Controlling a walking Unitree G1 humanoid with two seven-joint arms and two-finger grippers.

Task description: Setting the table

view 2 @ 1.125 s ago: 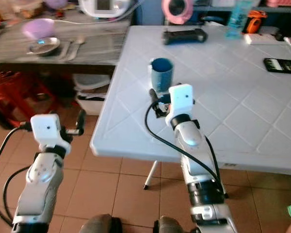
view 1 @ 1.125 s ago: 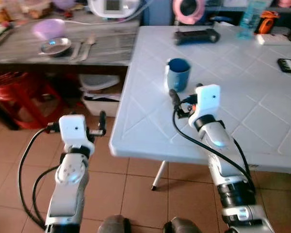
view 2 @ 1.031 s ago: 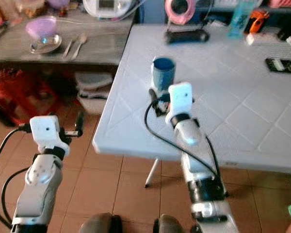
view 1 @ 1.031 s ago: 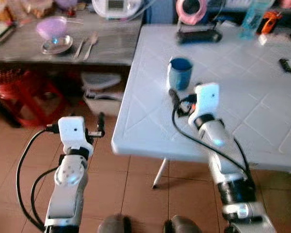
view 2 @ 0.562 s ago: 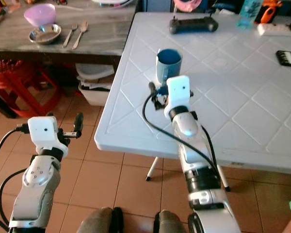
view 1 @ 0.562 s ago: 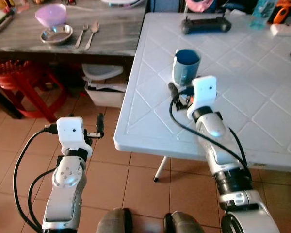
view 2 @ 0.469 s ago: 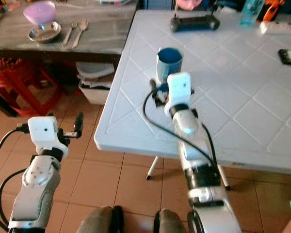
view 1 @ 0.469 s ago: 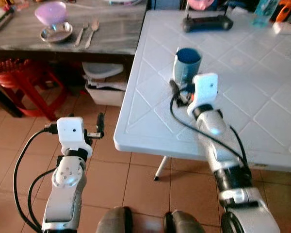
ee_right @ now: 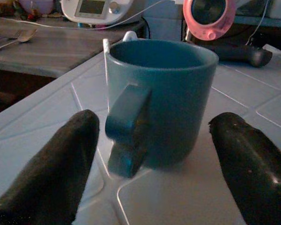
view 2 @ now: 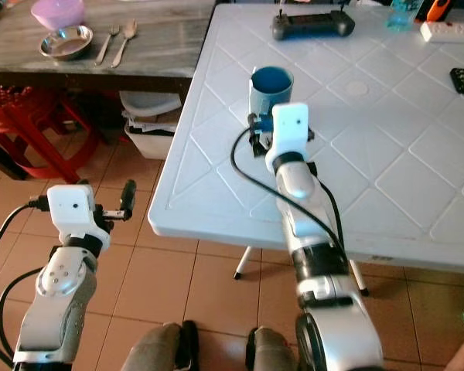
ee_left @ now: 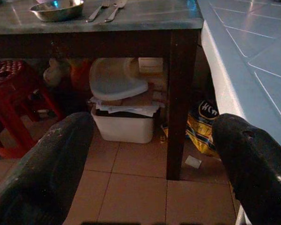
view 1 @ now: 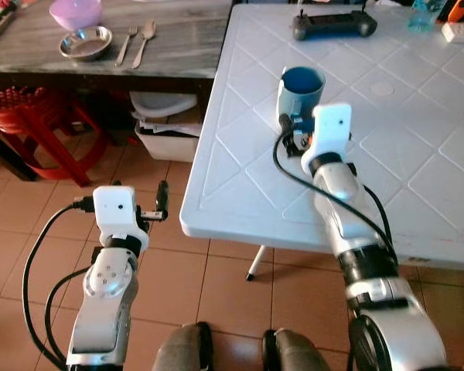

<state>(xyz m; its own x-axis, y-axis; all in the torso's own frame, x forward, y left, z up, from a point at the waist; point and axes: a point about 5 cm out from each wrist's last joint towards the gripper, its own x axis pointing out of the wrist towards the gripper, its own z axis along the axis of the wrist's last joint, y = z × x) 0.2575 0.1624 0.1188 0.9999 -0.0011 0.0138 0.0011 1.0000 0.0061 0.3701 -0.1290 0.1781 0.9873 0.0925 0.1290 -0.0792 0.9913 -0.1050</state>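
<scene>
Here the right tool [ee_right: 150, 154] is held low over the white bench [view 1: 417, 178], with its two black fingers [ee_right: 47, 173] spread wide apart. Straight ahead of it, between the lines of the two fingers but a little beyond their tips, stands the blue mug [ee_right: 157, 101]. Nothing touches the mug; the fingers are apart from its wall on both sides. The mug is upright, a plain round cup in a dull blue-green colour, empty as far as the inside can be seen. Its thick curved handle [ee_right: 126, 131] points toward the tool, a little to the side of the finger that shows on the dark left part of the wrist view. The mug stands on the embossed diamond pattern of the bench, near the edge that faces the wooden side bench [view 1: 170, 46].

The left tool [view 1: 161, 202] hangs over the tiled floor [view 1: 216, 294], beside the white bench and about level with its top; its fingers are also apart and hold nothing. Well ahead of this tool, on the wooden bench, lie a metal bowl [view 1: 85, 42], a purple bowl [view 1: 76, 11] and a fork with a spoon [view 1: 143, 39].
</scene>
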